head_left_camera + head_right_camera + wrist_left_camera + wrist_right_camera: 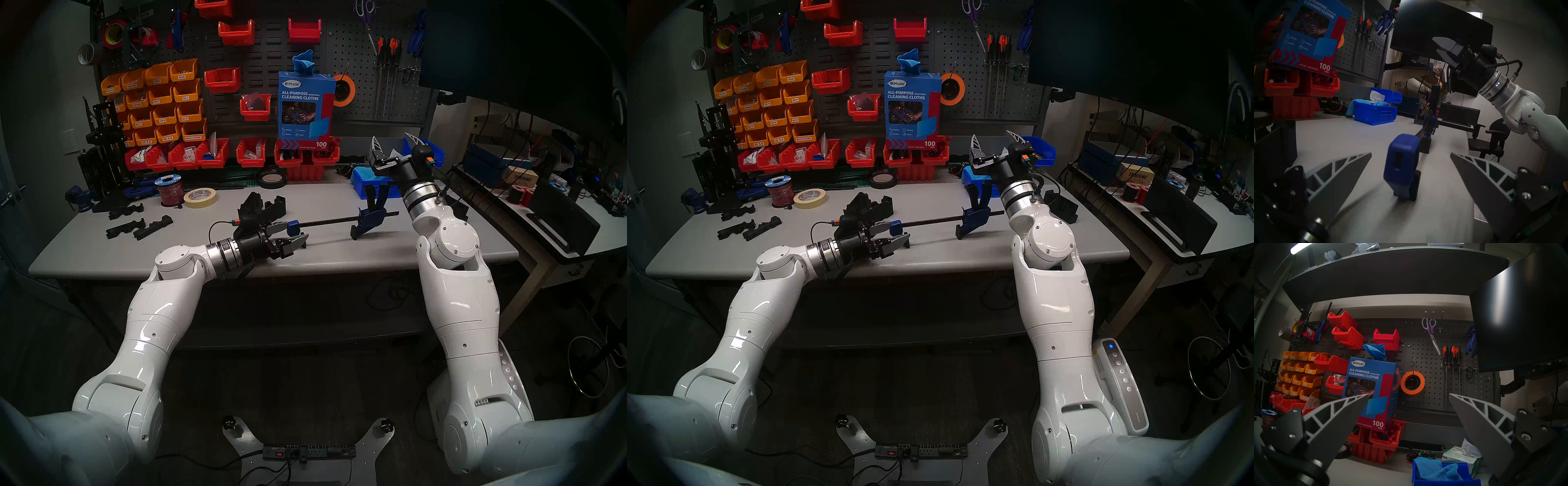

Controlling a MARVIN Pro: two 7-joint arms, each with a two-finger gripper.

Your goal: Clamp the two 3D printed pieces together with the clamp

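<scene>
Left wrist view: clamp (1401, 162), bar type, thin black bar, blue fixed jaw nearest, blue sliding body with black handle at far end; lies on grey table (1356, 139), fixed jaw between spread fingers of left gripper (1410, 169), untouched. Right gripper (1408, 404) wide, empty, raised toward pegboard (1423, 361).

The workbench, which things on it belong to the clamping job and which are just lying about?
For the job:
- long black-barred clamp with blue ends
- two blocky matte black 3D printed pieces
- open left gripper at the clamp's blue fixed end

Just lying about:
- cream masking tape roll
- flat wavy-edged black prints
- blue box of cleaning cloths
- blue plastic bin
</scene>
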